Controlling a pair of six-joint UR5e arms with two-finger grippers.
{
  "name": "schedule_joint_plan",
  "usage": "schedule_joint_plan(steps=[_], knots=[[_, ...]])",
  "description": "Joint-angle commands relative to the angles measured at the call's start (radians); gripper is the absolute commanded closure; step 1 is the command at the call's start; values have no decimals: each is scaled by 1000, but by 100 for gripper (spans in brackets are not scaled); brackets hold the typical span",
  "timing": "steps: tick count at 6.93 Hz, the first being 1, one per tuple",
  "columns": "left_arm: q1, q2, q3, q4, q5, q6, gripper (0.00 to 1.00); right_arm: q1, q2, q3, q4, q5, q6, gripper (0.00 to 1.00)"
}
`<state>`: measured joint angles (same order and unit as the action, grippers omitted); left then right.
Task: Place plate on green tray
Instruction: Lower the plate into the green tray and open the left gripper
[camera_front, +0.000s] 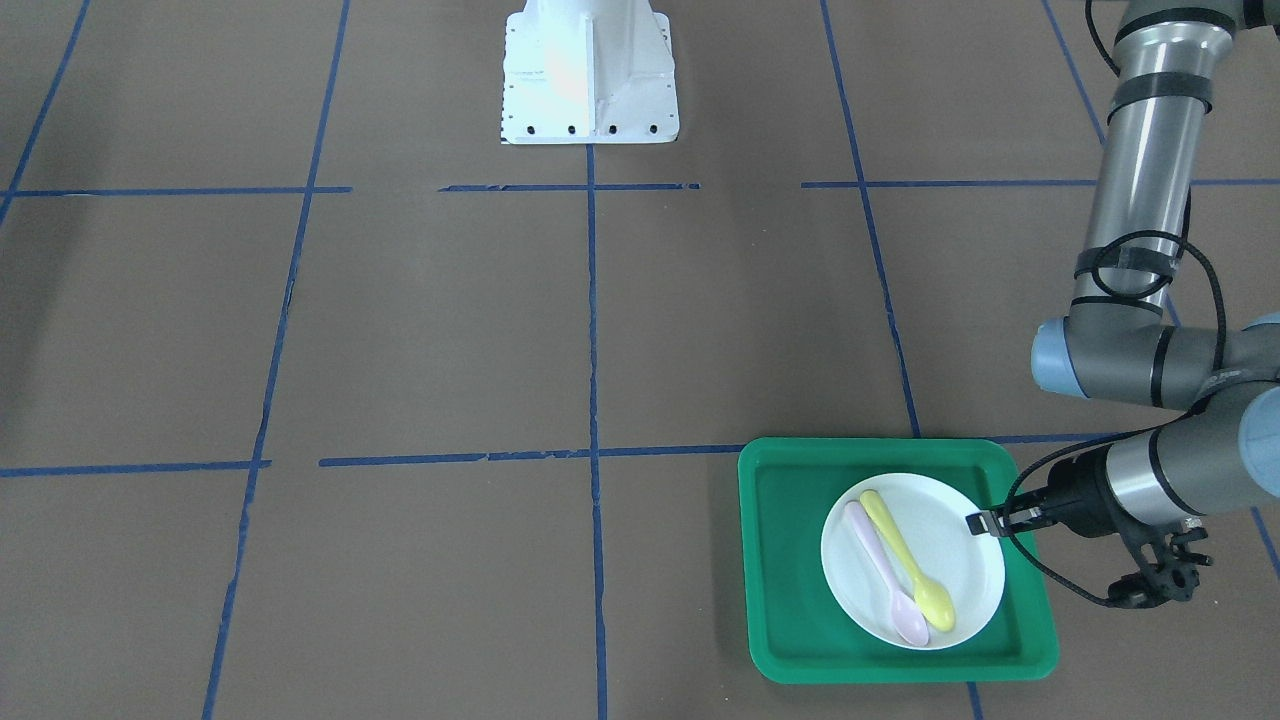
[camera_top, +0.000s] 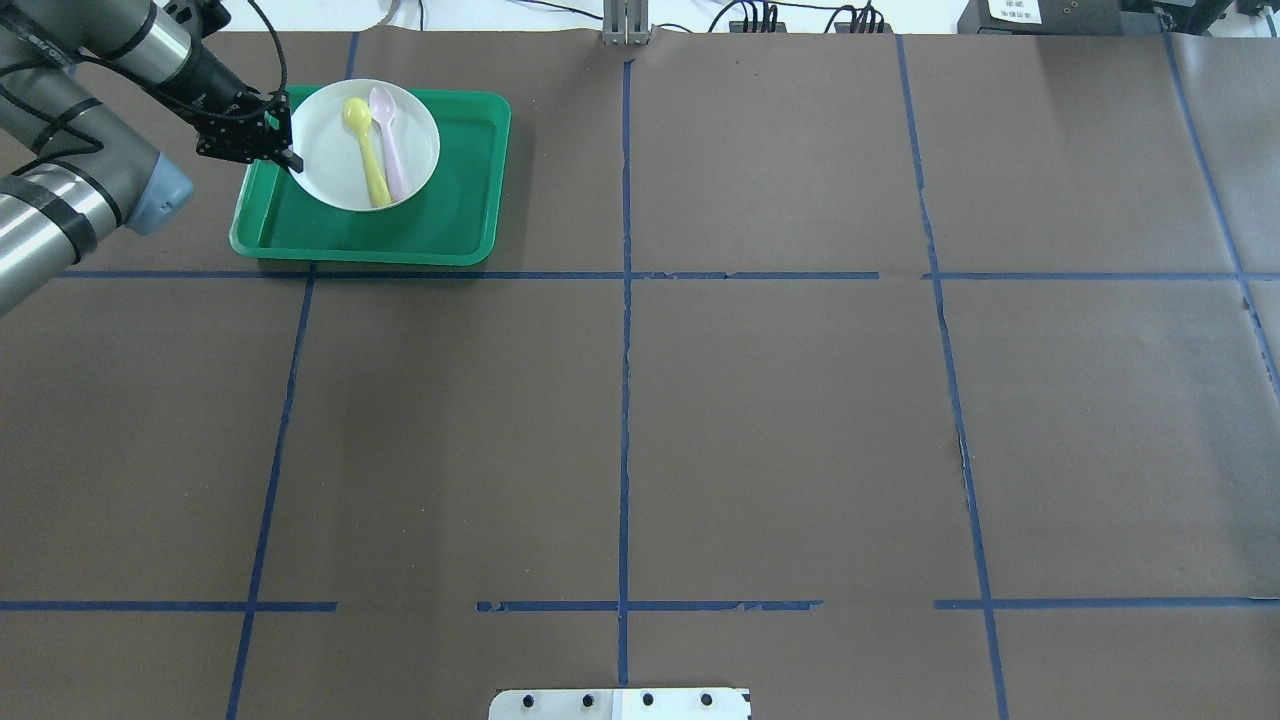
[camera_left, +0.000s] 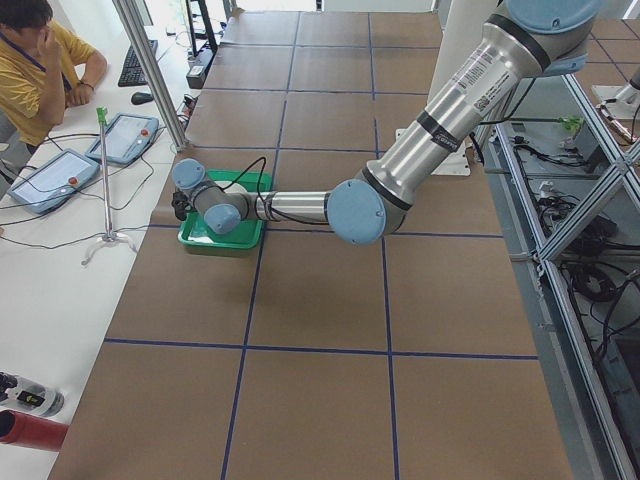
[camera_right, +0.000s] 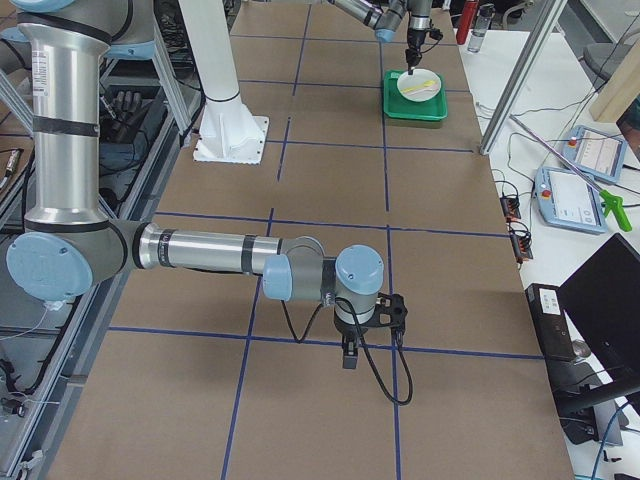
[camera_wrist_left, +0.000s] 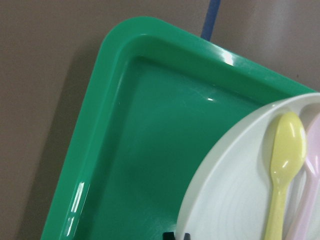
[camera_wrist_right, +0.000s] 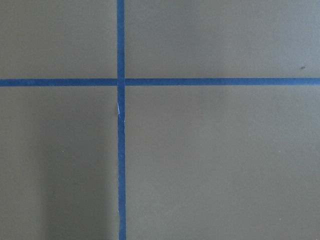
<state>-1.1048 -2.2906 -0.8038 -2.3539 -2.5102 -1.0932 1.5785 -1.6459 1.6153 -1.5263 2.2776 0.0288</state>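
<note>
A white plate (camera_front: 965, 565) with a yellow spoon (camera_front: 905, 560) and a pink spoon (camera_front: 880, 575) on it is over the green tray (camera_front: 790, 560), toward its side nearest my left arm. My left gripper (camera_front: 985, 522) is shut on the plate's rim. The overhead view shows the gripper (camera_top: 292, 160), the plate (camera_top: 325, 170) and the tray (camera_top: 400, 225) at the far left. In the left wrist view the fingertips (camera_wrist_left: 177, 235) pinch the plate (camera_wrist_left: 235, 200) above the tray floor (camera_wrist_left: 130, 150). Whether the plate rests on the tray I cannot tell. My right gripper (camera_right: 350, 360) hangs over bare table; open or shut I cannot tell.
The brown table has blue tape lines. The white robot base (camera_front: 590, 75) stands at the robot's edge. In the exterior left view an operator (camera_left: 40, 70) sits beyond the table's far side by a metal pole (camera_left: 150, 70) and teach pendants (camera_left: 130, 135).
</note>
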Motion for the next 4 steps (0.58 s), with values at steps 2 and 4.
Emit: schedule_joint_plan(steps=[2, 4], knots=[[26, 45, -14, -44, 4, 0, 96, 0, 0, 0, 0, 0, 0, 0], [28, 89, -64, -47, 4, 3, 1, 0, 0, 0, 0, 0, 0, 0]])
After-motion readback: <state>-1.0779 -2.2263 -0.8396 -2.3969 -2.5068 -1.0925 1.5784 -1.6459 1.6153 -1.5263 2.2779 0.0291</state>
